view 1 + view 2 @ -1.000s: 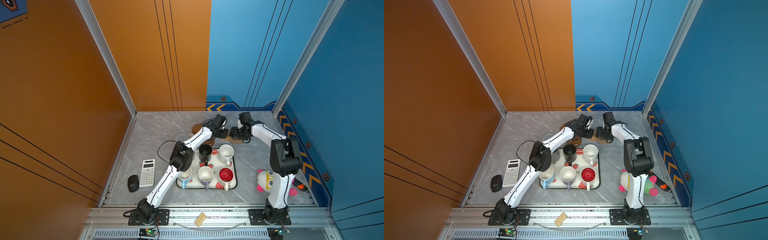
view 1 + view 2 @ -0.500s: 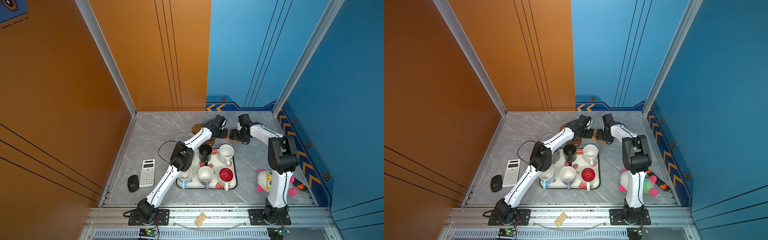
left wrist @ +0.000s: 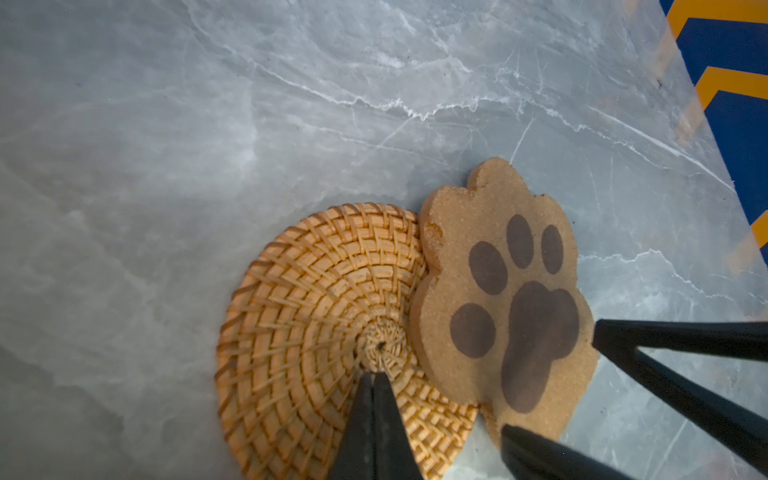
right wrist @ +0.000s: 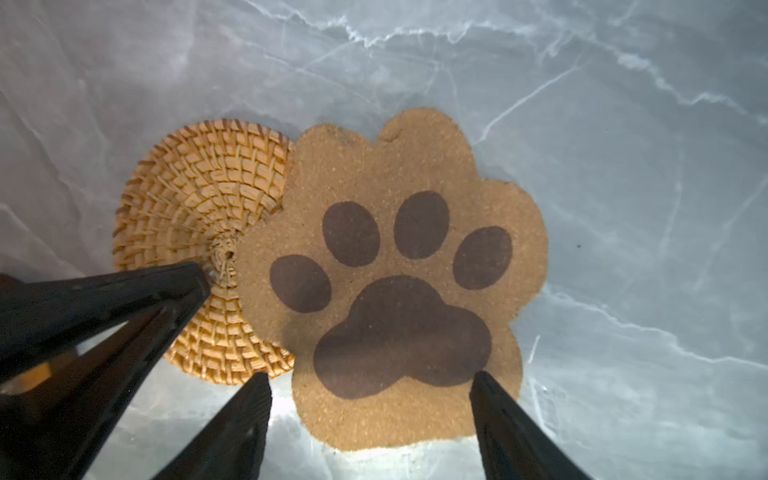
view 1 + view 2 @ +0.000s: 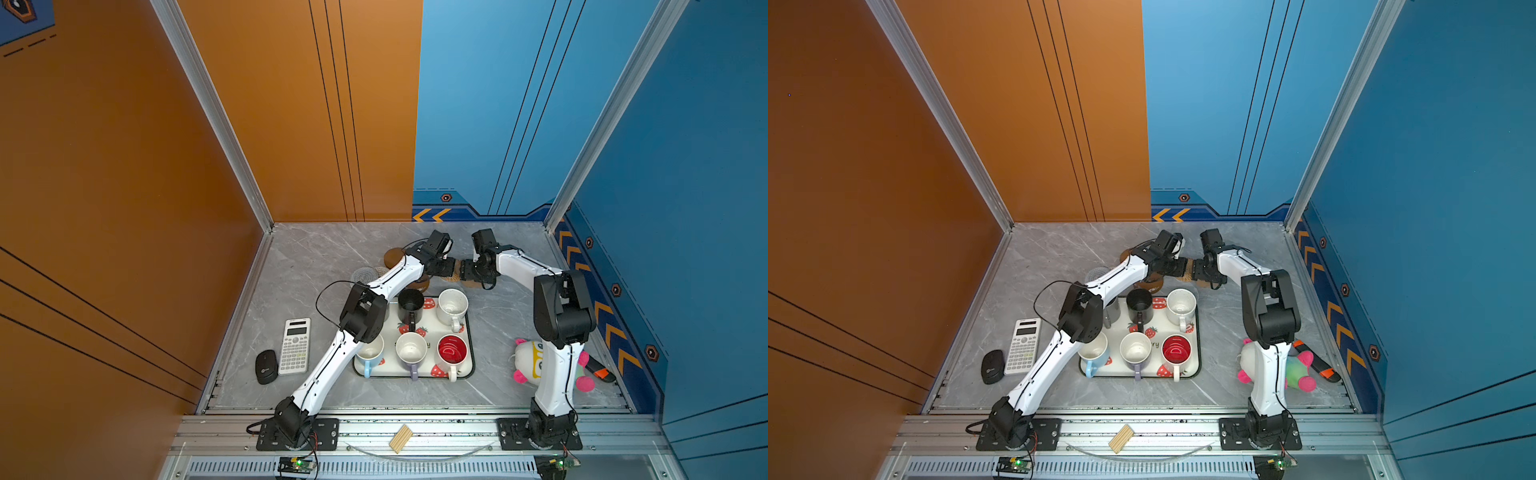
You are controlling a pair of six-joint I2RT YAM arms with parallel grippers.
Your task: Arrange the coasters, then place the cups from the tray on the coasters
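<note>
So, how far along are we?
Done: nothing yet; mugs sit in the white strawberry tray. In hand: shut left pincer rests on the tan rattan coaster, open right pincer straddles the brown paw-print coaster overlapping it. Left: spreading coasters, moving every mug.

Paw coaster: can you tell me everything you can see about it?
The paw-print coaster is a thick, grainy tan mat, cork by its look, cut like an animal paw, with four dark brown toe spots and one big pad. It lies face up on the grey marble table, one side overlapping the round rattan coaster. The right tool is open, a finger at each side of the paw's heel; whether they touch it is unclear.
</note>
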